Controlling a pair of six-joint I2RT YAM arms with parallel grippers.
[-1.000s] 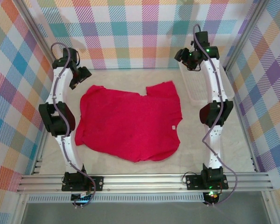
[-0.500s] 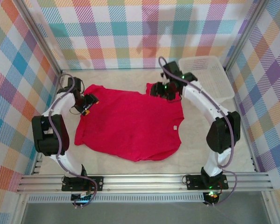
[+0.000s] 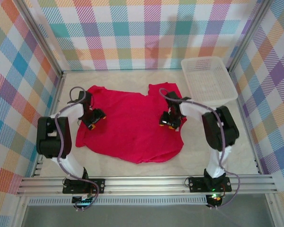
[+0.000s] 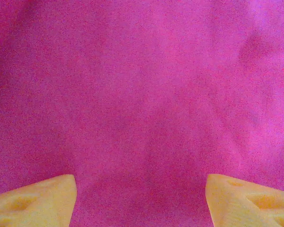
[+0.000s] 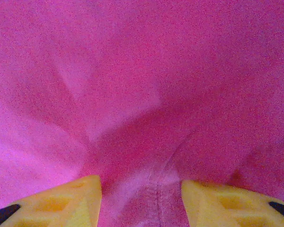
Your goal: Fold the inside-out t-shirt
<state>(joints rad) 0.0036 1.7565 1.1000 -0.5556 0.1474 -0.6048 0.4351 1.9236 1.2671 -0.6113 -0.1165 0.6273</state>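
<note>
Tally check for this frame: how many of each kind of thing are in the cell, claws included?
T-shirt: 1
Basket: 1
Claws: 2 (left claw, right claw)
Total: 4

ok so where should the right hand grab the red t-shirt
Probably the puckered seam ridge between the fingers of the right hand, from straight above. The t-shirt lies flat on the table, so only a raised fold gives the fingers something to close on.
</note>
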